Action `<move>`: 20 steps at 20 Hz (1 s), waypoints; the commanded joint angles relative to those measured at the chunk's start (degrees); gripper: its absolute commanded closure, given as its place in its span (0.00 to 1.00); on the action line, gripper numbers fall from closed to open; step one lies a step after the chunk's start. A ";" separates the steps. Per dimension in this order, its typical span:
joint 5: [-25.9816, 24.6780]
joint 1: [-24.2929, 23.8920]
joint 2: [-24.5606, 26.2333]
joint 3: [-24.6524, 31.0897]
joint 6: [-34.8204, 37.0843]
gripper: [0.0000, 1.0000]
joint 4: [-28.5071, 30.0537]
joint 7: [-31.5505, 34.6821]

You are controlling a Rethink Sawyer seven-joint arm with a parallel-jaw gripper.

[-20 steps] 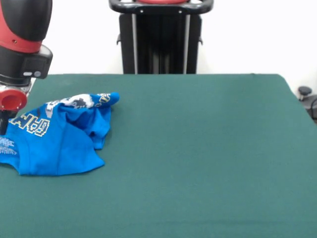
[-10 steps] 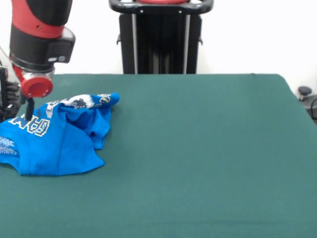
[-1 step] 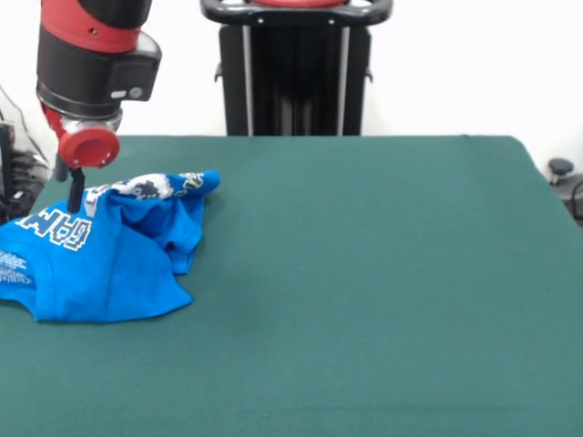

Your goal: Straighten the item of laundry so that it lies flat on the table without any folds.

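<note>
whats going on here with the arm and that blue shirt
A red and black robot arm is working on a bright blue T-shirt that lies crumpled near one end of the green table. The shirt is bunched, with folds and only part of its white lettering showing, so it is not flat yet. The arm's hand hangs just over the shirt's far edge; the front view does not show whether it is open or gripping cloth. Most of the table holds nothing else.

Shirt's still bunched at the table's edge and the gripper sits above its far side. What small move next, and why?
Probably lower the gripper onto the far edge of the blue T-shirt just beneath it. The shirt lies crumpled, its printed part folded over near the top, and the green table beside it offers room to pull it flat.
</note>
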 commanded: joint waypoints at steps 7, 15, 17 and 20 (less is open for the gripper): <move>12.41 1.71 3.35 8.84 0.80 0.00 9.97 14.30; 18.09 4.55 3.48 7.08 1.46 0.00 11.33 15.87; 18.41 6.90 3.18 4.50 3.65 0.00 10.56 16.64; 18.73 10.09 3.76 1.55 3.42 0.00 9.58 17.61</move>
